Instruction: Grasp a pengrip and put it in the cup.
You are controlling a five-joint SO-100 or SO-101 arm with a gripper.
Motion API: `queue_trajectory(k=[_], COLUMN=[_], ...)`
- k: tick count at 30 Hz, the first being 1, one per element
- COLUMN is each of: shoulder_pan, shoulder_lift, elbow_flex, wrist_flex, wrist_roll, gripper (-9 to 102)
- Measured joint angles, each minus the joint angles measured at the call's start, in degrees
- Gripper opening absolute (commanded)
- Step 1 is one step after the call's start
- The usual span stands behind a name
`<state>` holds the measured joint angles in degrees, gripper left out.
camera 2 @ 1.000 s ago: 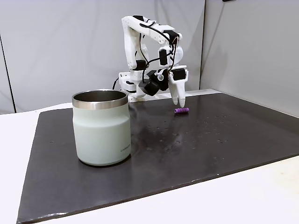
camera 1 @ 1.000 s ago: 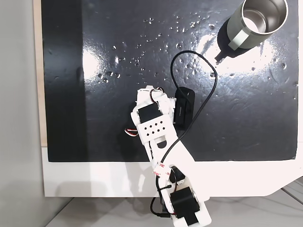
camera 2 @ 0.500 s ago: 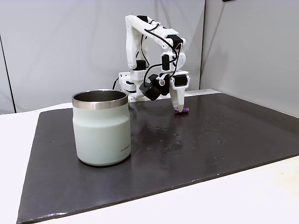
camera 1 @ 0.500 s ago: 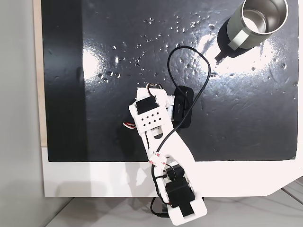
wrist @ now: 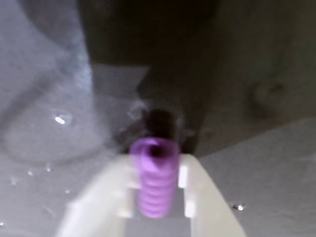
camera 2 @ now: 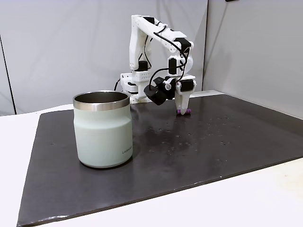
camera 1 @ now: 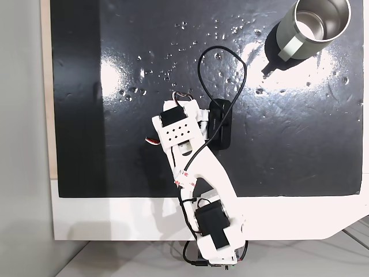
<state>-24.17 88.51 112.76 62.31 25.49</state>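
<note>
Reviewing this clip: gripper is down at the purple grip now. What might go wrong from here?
The pengrip lies between the gripper fingers, but the wrist view is blurred, so a firm hold is not confirmed; the small ribbed tube might slip or roll out on lifting. The cup stands far across the dark mat, so a weak pinch could drop it during the carry. The loose black cable loops above the arm and might snag.
</note>
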Motion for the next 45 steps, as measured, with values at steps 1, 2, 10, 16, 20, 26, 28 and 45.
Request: queue_trajectory(k=[1, 2, 10, 16, 20, 26, 28, 45], shoulder_pan=[0.0, 0.0, 0.35, 4.31, 9.23, 21.88, 27.42, 49.48], shoulder_lift=[-0.44, -0.62, 1.32, 14.33, 23.29, 24.87, 24.87, -13.01], elbow_flex=[-0.26, -0.26, -0.26, -0.26, -4.31, -18.02, -22.32, -75.41], wrist_flex=[0.18, 0.26, 1.76, 8.35, 13.27, 22.68, 23.91, 32.87], wrist_roll=[-0.35, -0.7, -2.37, -10.11, -19.34, -31.03, -34.72, -63.81], gripper=[0, 0, 0, 0, 0, 0, 0, 0])
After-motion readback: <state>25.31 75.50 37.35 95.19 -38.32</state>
